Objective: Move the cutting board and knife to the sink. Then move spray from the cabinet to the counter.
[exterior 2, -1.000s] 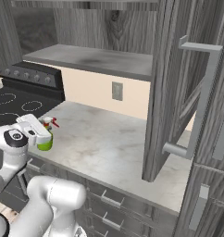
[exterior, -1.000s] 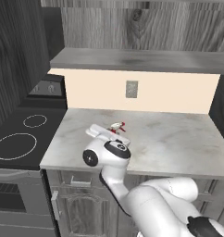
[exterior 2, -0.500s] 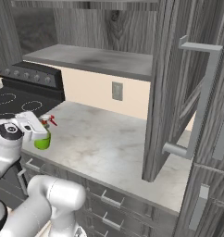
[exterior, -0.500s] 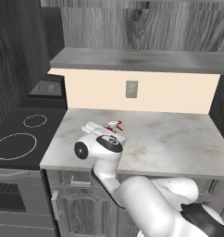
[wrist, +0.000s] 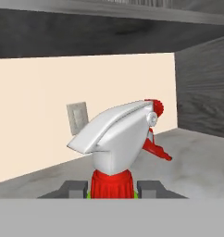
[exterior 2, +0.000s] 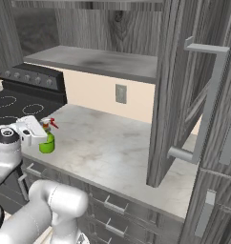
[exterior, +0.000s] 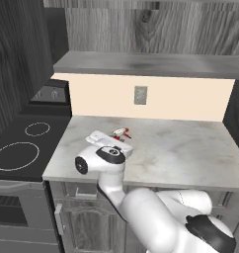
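Observation:
The spray, a green bottle with a red-and-white trigger head, is held upright above the counter near its left front corner. My gripper is at its red neck, one fingertip on each side, shut on it. In the left base view the white hand hides the bottle except for its red trigger; the gripper sits well away from the arm's elbow. From the right base view the gripper is level with the bottle's top. The cutting board and knife are out of view.
The cabinet's light shelf hangs above the counter, and its open door juts out at the right with a long handle. A black stovetop borders the counter on the left. A wall outlet sits on the beige backsplash.
The arm's elbow has shifted slightly to the left and a little higher in front of the counter. The hand and the spray have stayed nearly in place.

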